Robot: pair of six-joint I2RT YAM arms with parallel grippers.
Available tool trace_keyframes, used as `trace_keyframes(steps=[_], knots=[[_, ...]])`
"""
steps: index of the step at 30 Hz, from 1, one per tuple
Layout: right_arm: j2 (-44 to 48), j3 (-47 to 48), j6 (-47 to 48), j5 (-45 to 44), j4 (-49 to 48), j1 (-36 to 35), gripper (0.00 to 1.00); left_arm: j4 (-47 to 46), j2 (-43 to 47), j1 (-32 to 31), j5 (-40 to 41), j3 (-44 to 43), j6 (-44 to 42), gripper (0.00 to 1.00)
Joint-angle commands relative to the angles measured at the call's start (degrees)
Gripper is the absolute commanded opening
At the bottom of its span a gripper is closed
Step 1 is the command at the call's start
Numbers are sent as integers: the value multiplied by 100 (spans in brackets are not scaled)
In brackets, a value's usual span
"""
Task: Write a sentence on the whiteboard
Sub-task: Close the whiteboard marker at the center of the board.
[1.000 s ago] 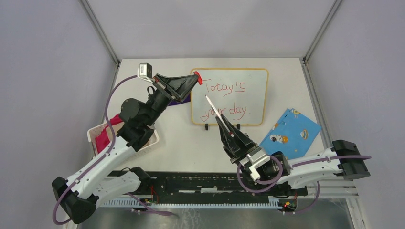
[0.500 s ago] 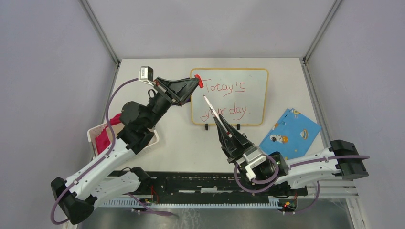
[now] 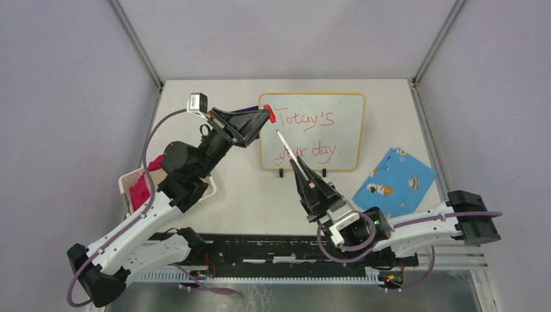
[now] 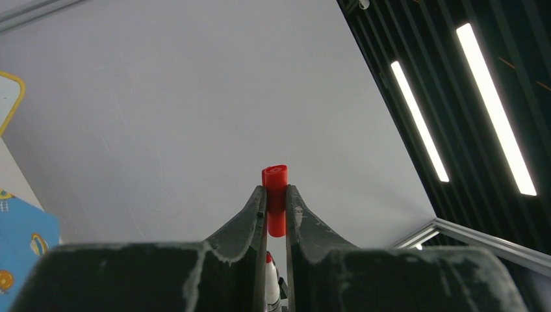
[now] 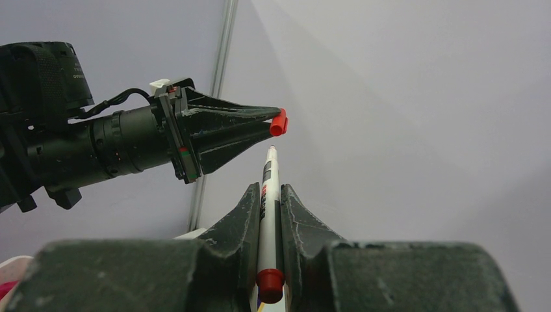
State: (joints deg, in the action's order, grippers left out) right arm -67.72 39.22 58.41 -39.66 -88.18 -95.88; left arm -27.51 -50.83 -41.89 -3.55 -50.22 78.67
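Observation:
The whiteboard [image 3: 344, 104] stands at the table's far middle, with the sentence [image 3: 305, 120] on it in red marker, two lines reading "Totay's your day". My left gripper [image 3: 268, 117] hovers at the board's upper left corner, shut on a red cap [image 3: 271, 117]; the left wrist view shows this cap [image 4: 275, 174] pinched at the fingertips of the left gripper [image 4: 275, 192]. My right gripper [image 3: 295, 160] is shut on a white marker [image 3: 286, 143] whose tip points up towards the cap. In the right wrist view the marker [image 5: 269, 166] sticks out past the right gripper [image 5: 268, 187], just below the cap [image 5: 279, 122].
A blue card [image 3: 395, 179] with cartoon prints lies to the right of the board. A white basket [image 3: 208, 190] holding red cloth sits at the left under my left arm. Metal frame posts rise at the table's back corners, and a black rail runs along the near edge.
The left gripper has drifted slightly nearer with the cap. The right arm has shifted a little left, and the marker tip has barely moved.

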Motion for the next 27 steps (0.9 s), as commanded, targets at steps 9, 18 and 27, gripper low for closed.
trace_keyframes(steps=[9,18,27], knots=[[-70,279,91,-44,-1413,24,0,-42,189,-83,-45,126,104,2],[-110,297,117,-64,-1421,38,0,-44,261,-108,-43,170,63,2],[-131,312,105,-86,-1421,41,0,-44,259,-127,-104,179,48,2]])
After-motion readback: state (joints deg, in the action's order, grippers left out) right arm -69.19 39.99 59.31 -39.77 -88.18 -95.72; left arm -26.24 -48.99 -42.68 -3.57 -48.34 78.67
